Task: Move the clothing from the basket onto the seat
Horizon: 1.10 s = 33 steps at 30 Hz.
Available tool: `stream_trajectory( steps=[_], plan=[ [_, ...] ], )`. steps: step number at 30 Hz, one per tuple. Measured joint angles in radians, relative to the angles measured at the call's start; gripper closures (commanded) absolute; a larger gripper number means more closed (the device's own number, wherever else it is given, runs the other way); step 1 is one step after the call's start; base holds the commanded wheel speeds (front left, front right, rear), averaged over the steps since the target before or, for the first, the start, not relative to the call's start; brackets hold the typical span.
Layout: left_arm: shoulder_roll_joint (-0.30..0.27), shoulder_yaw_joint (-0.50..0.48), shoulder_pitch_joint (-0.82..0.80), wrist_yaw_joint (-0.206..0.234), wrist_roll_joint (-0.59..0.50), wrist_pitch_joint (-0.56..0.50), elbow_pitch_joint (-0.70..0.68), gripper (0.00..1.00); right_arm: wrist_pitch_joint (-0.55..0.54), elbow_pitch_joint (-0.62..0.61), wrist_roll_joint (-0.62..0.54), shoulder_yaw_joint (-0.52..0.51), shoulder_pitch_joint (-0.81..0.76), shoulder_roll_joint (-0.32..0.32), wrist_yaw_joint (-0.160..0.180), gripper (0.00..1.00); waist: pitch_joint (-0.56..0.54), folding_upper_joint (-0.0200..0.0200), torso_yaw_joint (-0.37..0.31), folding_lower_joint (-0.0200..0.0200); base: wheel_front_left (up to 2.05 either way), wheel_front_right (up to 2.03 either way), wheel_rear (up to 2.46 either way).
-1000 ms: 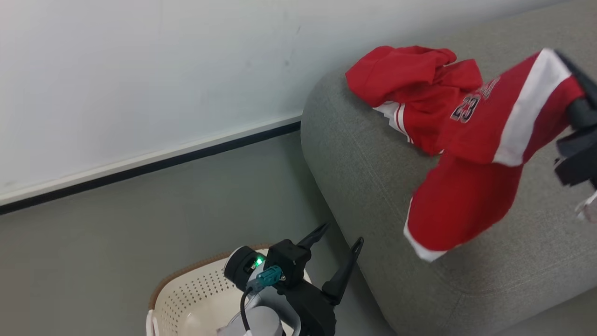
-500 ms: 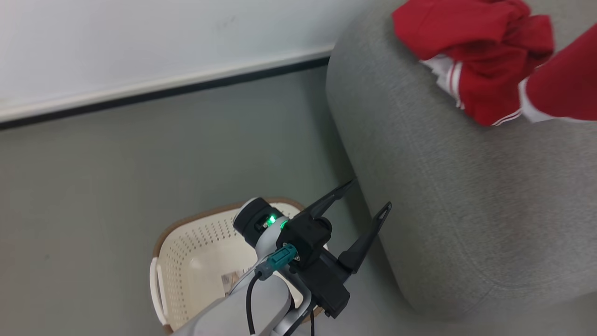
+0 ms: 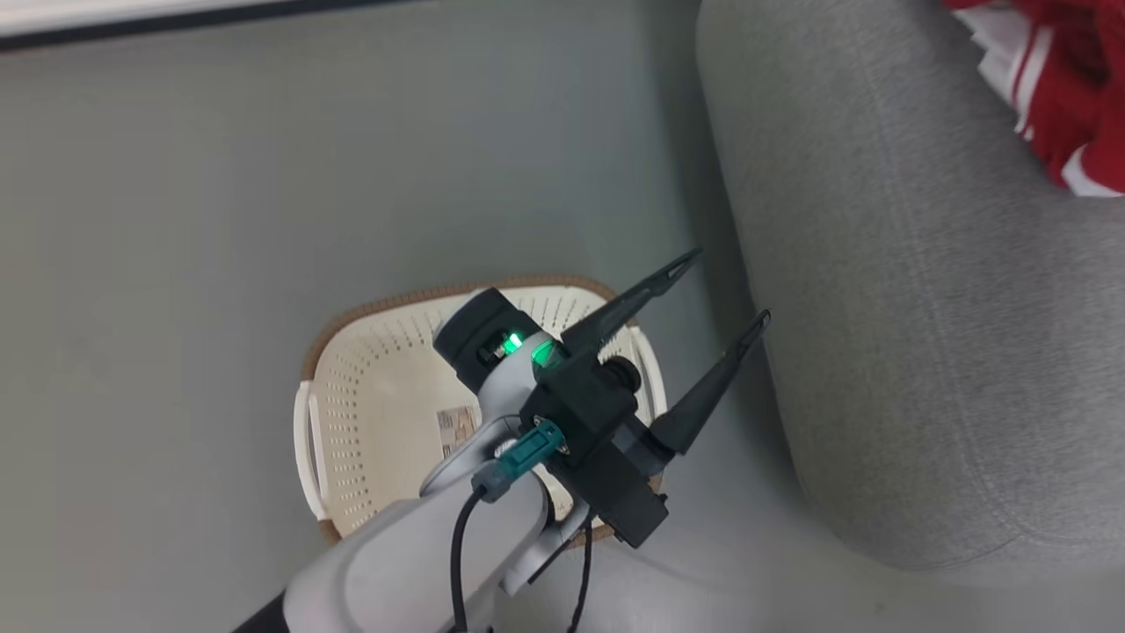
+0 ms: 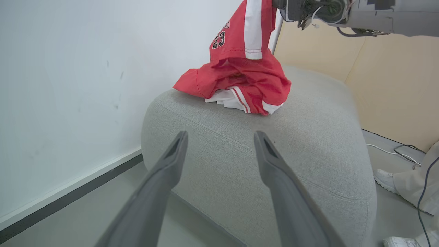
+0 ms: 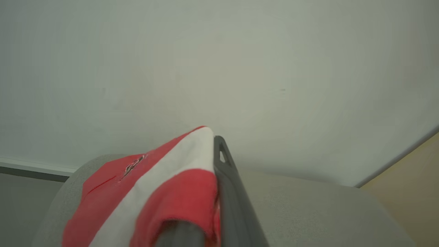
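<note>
The cream basket [image 3: 352,422] with its brown rim stands on the floor beside the grey seat [image 3: 923,308]; I see no clothing inside it, only a label on its bottom. My left gripper [image 3: 729,286] hovers open and bare over the basket's right rim, pointing at the seat [image 4: 308,154]. A bunched piece of red clothing [image 4: 240,82] lies on top of the seat. A second red garment marked "23" [image 4: 236,34] hangs above it from my right gripper [image 5: 213,145], which is shut on its red and white fabric [image 5: 154,192].
A white wall with a dark baseboard [image 4: 68,192] runs behind the seat, and grey floor [image 3: 176,220] surrounds the basket. A person's white shoe [image 4: 384,178] and cables [image 4: 401,151] lie on the floor past the seat's far side, near a tan panel [image 4: 394,85].
The head camera has tilted down, so the basket now sits mid-view and the clothing has slid to the top right corner. Both grippers keep their states.
</note>
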<state>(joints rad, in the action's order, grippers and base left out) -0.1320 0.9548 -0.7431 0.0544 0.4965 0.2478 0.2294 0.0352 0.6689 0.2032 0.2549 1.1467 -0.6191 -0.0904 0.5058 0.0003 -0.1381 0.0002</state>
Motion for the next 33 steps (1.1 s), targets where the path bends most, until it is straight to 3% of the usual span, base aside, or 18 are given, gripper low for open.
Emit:
stream_trajectory(
  steps=[11, 12, 13, 15, 16, 17, 33],
  plan=[
    [-0.046, -0.014, -0.05, 0.008, -0.025, -0.008, 0.0, 0.0, 0.059, 0.153, 0.008, 0.023, 0.007, 0.093, 0.012, 1.0, 0.135, 0.0, 0.002, 0.0001, 0.0, 0.0, 0.0],
    [-0.049, -0.014, -0.05, 0.008, -0.026, -0.008, 0.004, 0.0, 0.066, 0.164, 0.01, 0.022, 0.007, 0.099, 0.012, 0.95, 0.139, 0.0001, -0.003, 0.0001, 0.0, 0.0, 0.0],
    [-0.049, -0.014, -0.05, 0.008, -0.028, -0.008, 0.007, 0.0, 0.074, 0.176, 0.01, 0.023, 0.007, 0.105, 0.012, 0.77, 0.141, 0.0001, -0.009, 0.0, 0.0, 0.0, 0.0],
    [-0.05, -0.014, -0.052, 0.007, -0.03, -0.008, 0.01, 0.0, 0.093, 0.193, 0.01, 0.024, 0.008, 0.112, 0.011, 0.53, 0.141, 0.0, -0.02, -0.0001, 0.0, 0.0, 0.0],
    [-0.049, -0.015, -0.052, 0.007, -0.03, -0.008, 0.012, 0.0, 0.101, 0.203, 0.011, 0.024, 0.009, 0.113, 0.011, 0.09, 0.139, -0.0001, -0.026, -0.0001, 0.0, 0.0, 0.0],
    [-0.05, -0.015, -0.052, 0.007, -0.03, -0.008, 0.015, 0.0, 0.11, 0.213, 0.011, 0.026, 0.011, 0.113, 0.011, 0.0, 0.136, -0.0001, -0.031, -0.0001, 0.0, 0.0, 0.0],
    [-0.043, -0.05, -0.003, -0.003, 0.014, 0.001, 0.122, 0.0, 0.197, 0.303, 0.012, 0.072, -0.05, 0.145, -0.015, 0.0, -0.011, -0.0002, -0.075, -0.0003, 0.0, 0.0, 0.0]
  ],
)
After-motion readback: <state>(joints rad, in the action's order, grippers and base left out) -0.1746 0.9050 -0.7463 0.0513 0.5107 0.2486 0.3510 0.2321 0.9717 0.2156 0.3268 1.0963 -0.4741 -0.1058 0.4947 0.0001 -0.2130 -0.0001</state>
